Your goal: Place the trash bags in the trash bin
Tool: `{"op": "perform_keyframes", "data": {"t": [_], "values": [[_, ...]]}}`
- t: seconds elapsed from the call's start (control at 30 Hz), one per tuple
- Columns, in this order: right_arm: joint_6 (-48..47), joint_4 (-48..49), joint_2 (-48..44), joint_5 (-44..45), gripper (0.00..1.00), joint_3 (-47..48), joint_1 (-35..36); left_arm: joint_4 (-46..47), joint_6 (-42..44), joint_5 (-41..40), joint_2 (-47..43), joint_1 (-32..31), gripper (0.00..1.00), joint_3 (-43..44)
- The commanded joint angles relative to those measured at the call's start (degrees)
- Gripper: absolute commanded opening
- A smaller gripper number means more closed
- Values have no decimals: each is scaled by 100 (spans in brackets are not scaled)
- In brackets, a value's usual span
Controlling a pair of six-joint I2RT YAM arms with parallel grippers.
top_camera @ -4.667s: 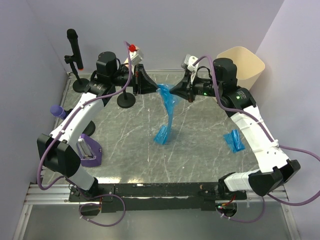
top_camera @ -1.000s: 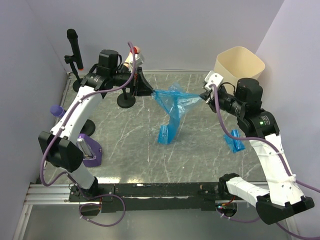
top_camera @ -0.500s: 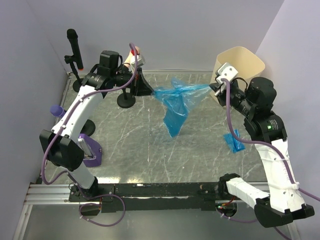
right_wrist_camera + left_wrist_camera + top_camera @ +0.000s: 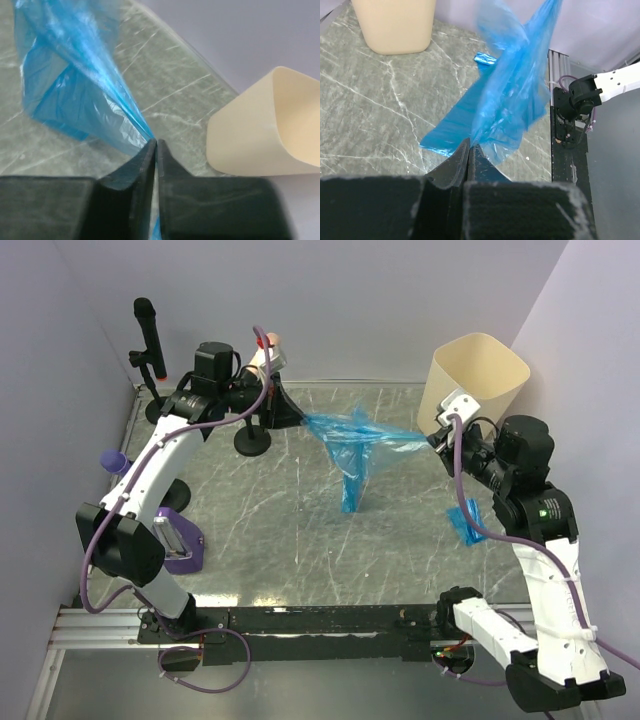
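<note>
Top external: grey marbled table, lilac walls, trash bin far right

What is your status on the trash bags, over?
Left gripper, right gripper both shut on one trash bag, stretched between them. Second bag on table. Trash bin partly blocked by right gripper.

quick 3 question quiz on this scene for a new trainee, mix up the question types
1. True or false: only the left gripper pinches the stretched blue bag; the right gripper is open.
2. Where is the folded blue bag? A in the trash bin. B on the table beside the right arm. C in the left gripper.
3. Fill in: the trash bin stands at the table's far ____ corner.

Key: 1 false, both grippers are shut on it. 2 B. 3 right.
</note>
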Motion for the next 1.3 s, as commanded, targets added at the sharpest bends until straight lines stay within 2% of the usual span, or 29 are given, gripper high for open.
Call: {"op": "perform_keyframes", "data": {"t": [0.0,0.07,0.13,0.3,0.43,0.6,0.9,1.27], "values": [[-91,-534,251,-1020,28,501,-47,-75,238,157,-148,-64,1,207],[188,-342,418,-1697,48,739,-38,-312,449,209,-113,-152,1,313],[592,-35,664,-2050,62,942,15,-480,642,210,-104,-240,1,357],[980,274,1578,-1912,72,1390,524,-402,652,157,-191,-363,1,269],[1410,634,1974,-1525,74,1364,735,-541,845,139,-253,-381,1,330],[1579,898,2431,-1445,73,1522,736,-1016,1485,245,-297,-381,1,489],[1877,1197,3275,-2086,74,2023,771,-1886,2585,280,-95,-424,1,1060],[1965,1286,3934,-2543,75,2331,1043,-1983,2911,157,-77,-512,1,1148]]}}
